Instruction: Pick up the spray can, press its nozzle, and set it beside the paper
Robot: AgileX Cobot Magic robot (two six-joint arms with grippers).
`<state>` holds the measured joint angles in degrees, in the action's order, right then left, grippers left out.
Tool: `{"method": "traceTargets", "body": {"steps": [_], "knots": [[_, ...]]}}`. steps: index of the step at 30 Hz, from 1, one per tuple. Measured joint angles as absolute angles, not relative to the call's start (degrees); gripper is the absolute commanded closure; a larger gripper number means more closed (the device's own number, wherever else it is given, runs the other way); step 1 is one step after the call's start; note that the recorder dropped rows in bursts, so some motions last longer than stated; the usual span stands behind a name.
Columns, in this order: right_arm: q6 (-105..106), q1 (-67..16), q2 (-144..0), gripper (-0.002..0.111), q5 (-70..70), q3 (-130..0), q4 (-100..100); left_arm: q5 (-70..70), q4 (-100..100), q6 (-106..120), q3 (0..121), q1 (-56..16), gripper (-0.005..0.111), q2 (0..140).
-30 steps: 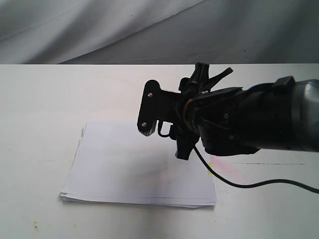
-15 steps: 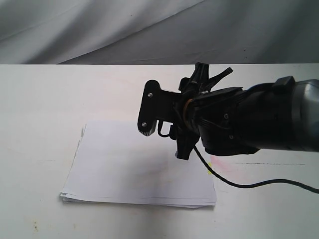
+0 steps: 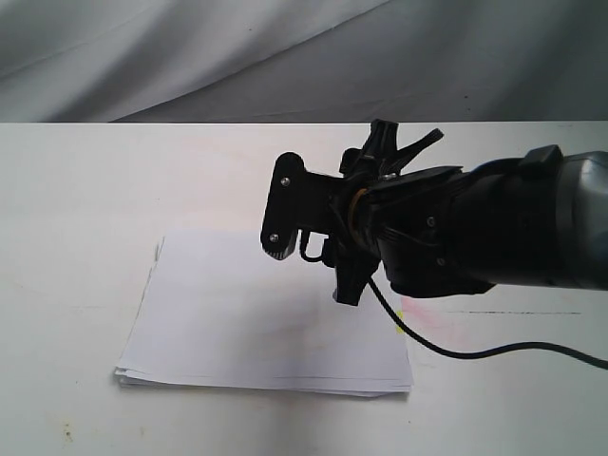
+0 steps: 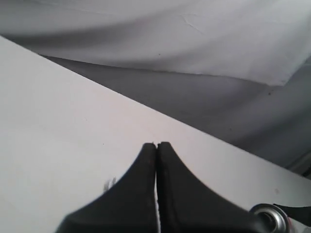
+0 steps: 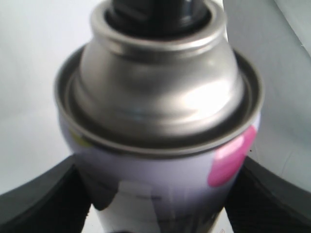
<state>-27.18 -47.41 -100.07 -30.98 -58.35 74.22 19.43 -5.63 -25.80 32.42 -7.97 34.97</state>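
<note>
In the right wrist view, the spray can (image 5: 160, 121) is seen clamped between the two black jaws of the right gripper (image 5: 155, 213), one jaw pressed against each side of its body. The jaws are spread wide by the can's girth. The silver domed shoulder, a pink mark (image 5: 231, 155) on the label and the black nozzle (image 5: 158, 9) at the crown are recorded here only. In the exterior view the can is hidden behind the right arm (image 3: 475, 228), which is held over the far right part of the paper (image 3: 237, 313). The paper is shown lying flat on the white tabletop (image 3: 85, 190), with a black cable (image 3: 494, 353) trailing off beside it and grey cloth (image 3: 190, 57) hung behind. Whether the can's base rests on anything cannot be told from any view. The left gripper (image 4: 156, 145) is shown in the left wrist view alone, its jaws pressed together with nothing between them, above bare tabletop. Only the can's silver rim (image 4: 266, 213) is caught there, at the picture's edge, well apart from those jaws.
</note>
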Motion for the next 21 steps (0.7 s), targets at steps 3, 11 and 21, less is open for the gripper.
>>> {"method": "traceTargets", "body": {"steps": [3,11,21], "knots": [[-27.2,-47.4,-100.1,0.108,-30.9,-58.4,74.2,24.4,-6.2,-19.1,42.5,-8.0,0.107,45.0],[-27.2,-47.4,-100.1,0.108,-30.9,-58.4,74.2,35.2,-31.2,12.0,70.2,-7.8,0.107,74.4],[-27.2,-47.4,-100.1,0.108,-30.9,-58.4,74.2,66.4,-74.9,53.5,73.2,8.3,0.107,99.0]]}}
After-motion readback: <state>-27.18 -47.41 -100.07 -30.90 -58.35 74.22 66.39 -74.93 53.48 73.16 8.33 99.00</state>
